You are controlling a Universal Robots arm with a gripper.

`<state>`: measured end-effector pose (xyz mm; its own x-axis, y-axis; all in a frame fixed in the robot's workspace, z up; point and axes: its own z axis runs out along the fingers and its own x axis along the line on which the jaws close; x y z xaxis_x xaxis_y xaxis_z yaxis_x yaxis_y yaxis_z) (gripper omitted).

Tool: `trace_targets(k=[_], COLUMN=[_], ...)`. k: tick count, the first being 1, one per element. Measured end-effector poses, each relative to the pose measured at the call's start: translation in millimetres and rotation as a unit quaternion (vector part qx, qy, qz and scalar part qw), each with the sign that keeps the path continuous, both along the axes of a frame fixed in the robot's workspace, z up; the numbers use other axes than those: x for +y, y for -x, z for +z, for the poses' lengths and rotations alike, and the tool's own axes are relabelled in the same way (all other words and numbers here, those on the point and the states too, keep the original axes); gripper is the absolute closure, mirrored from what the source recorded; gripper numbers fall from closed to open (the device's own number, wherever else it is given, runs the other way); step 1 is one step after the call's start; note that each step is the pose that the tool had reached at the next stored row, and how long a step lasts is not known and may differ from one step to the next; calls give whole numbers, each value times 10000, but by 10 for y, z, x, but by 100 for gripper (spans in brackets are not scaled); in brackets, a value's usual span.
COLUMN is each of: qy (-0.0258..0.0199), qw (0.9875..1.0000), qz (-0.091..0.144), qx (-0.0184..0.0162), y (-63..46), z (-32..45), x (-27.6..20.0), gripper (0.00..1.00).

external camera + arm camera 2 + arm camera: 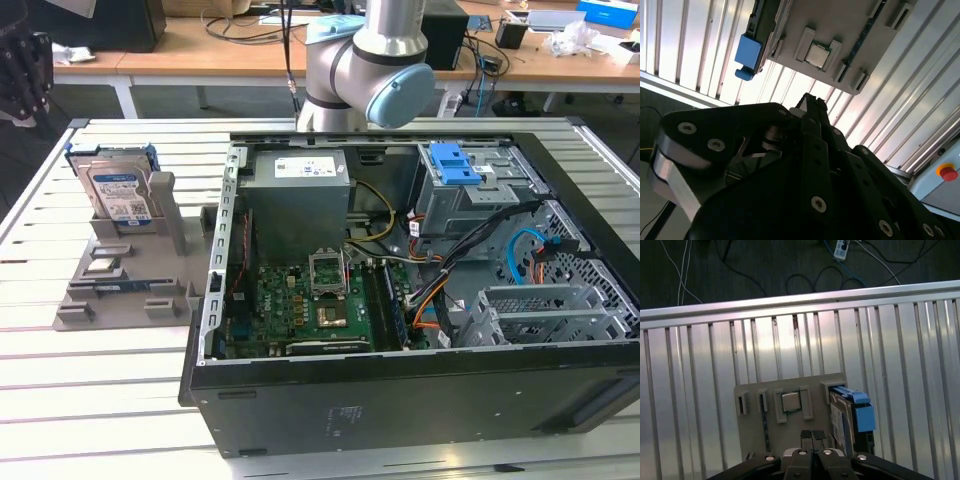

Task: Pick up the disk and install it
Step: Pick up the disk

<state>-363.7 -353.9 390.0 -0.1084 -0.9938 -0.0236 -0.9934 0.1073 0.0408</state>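
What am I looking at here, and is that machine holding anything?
It is a robot arm beside an open computer case on a slatted metal table. The exterior view comes from a camera off the arm; both wrist views come from cameras riding on the arm, looking past its claw. The claw is shut and holds nothing. Beside the case, a grey holder carries the disk, standing on edge in its blue frame, and a small square chip.
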Motion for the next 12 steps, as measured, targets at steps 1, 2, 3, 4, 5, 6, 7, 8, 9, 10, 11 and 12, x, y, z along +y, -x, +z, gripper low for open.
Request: trace_targets(k=[1, 2, 3, 4, 5, 6, 7, 8, 9, 10, 11, 12], qy=[0, 0, 0, 0, 0, 0, 0, 0, 0, 0, 0, 0], qw=[10000, 10000, 10000, 10000, 10000, 10000, 10000, 10000, 10000, 10000, 10000, 10000], qz=[0, 0, 0, 0, 0, 0, 1, 1, 1, 1, 1, 1], qx=[0, 0, 0, 0, 0, 0, 0, 0, 0, 0, 0, 0], y=[0, 0, 0, 0, 0, 0, 0, 0, 0, 0, 0, 0], z=[0, 0, 0, 0, 0, 0, 0, 0, 0, 0, 0, 0], x=[0, 0, 0, 0, 0, 0, 0, 0, 0, 0, 0, 0], gripper=[83, 76, 71, 64, 64, 58, 58, 58, 58, 58, 58, 58])
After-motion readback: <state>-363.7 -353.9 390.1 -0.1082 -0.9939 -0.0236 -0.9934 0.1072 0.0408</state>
